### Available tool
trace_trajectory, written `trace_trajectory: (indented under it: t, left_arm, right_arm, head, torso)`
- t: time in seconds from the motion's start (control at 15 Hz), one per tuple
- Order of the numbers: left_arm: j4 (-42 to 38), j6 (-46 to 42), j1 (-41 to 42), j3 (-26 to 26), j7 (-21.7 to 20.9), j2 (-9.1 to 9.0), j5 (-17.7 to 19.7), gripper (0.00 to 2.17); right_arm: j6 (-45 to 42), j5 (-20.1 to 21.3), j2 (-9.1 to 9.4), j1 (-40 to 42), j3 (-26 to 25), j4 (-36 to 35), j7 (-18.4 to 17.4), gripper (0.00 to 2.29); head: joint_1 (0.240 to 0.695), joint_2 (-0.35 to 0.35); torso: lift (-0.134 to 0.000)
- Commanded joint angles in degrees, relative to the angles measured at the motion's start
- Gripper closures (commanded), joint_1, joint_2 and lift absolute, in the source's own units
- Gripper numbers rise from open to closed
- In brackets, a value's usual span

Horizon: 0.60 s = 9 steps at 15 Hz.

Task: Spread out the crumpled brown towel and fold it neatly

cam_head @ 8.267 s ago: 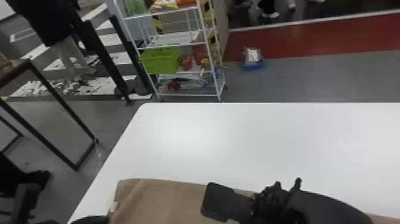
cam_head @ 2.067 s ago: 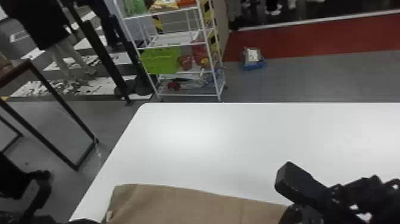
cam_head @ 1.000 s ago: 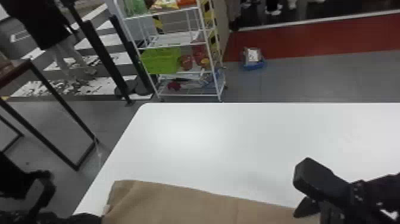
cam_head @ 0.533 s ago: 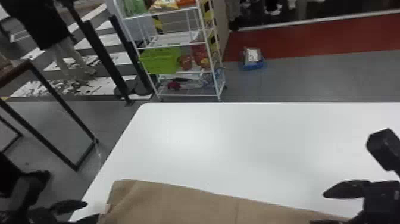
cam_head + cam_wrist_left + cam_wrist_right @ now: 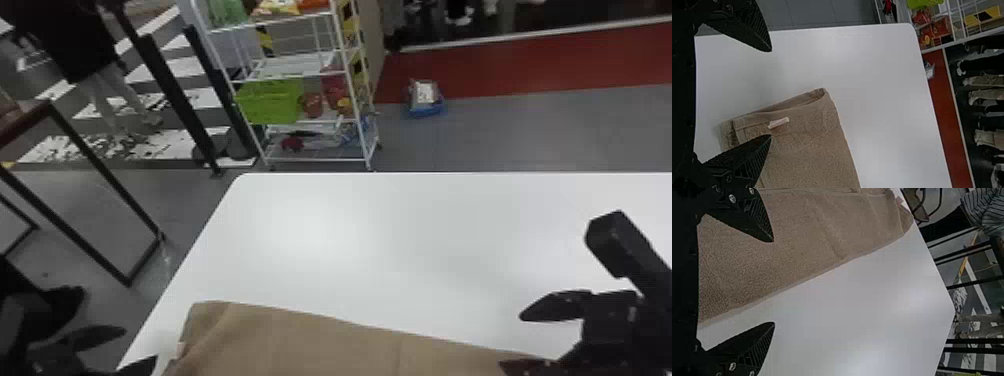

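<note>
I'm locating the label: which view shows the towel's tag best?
The left wrist view: the tag lies whole and near. The head view gives a pale sliver; the right wrist view, a small pinkish patch.

A white rack (image 5: 300, 70) holds a green basket (image 5: 267, 102); a blue packet (image 5: 425, 102) lies beside it on grey floor (image 5: 525, 125), near red flooring (image 5: 550, 65).

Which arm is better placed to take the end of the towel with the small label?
Left, probably: the left gripper is open near the label, while the right gripper, also open, is farther along the towel.
</note>
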Motion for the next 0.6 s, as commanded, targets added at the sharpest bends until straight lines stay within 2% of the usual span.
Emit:
trace_trajectory:
  t: [0.0, 0.13, 0.27, 0.4, 0.47, 0.53]
  left_arm:
    - [0.0, -0.8, 0.0, -0.1, 0.1, -0.22, 0.1, 0.12]
    - [-0.4, -0.6, 0.0, -0.1, -0.1, -0.22, 0.1, 0.12]
    - [-0.9, -0.8, 0.0, 0.1, -0.4, -0.57, 0.2, 0.12]
    - [-0.7, -1.3, 0.0, 0.3, -0.4, -0.66, 0.4, 0.12]
    - [-0.7, -1.3, 0.0, 0.2, -0.3, -0.66, 0.5, 0.12]
    - [-0.8, -1.3, 0.0, 0.1, -0.4, -0.57, 0.5, 0.12]
  right_arm:
    - [2.8, 1.1, 1.63, -2.0, 5.8, 0.0, 0.3, 0.14]
    - [4.4, 5.4, 3.21, -3.8, 13.3, 0.8, 1.1, 0.15]
    - [6.6, 8.3, 4.18, -5.2, 17.9, 1.4, 2.4, 0.2]
    - [8.7, 13.3, 3.92, -6.1, 20.1, 1.4, 3.8, 0.2]
    - [8.9, 13.5, 3.3, -6.1, 19.1, 1.2, 5.2, 0.2]
    - [10.2, 13.2, 1.45, -5.3, 16.6, -0.8, 7.4, 0.2]
  head:
    - [0.695, 0.35]
    - [0.695, 0.35]
    - [0.695, 0.35]
    - [0.695, 0.35]
    - [0.695, 0.35]
    - [0.695, 0.35]
  torso:
    - [-0.122]
    - [-0.122]
    - [-0.122]
    - [-0.122]
    - [-0.122]
    - [-0.122]
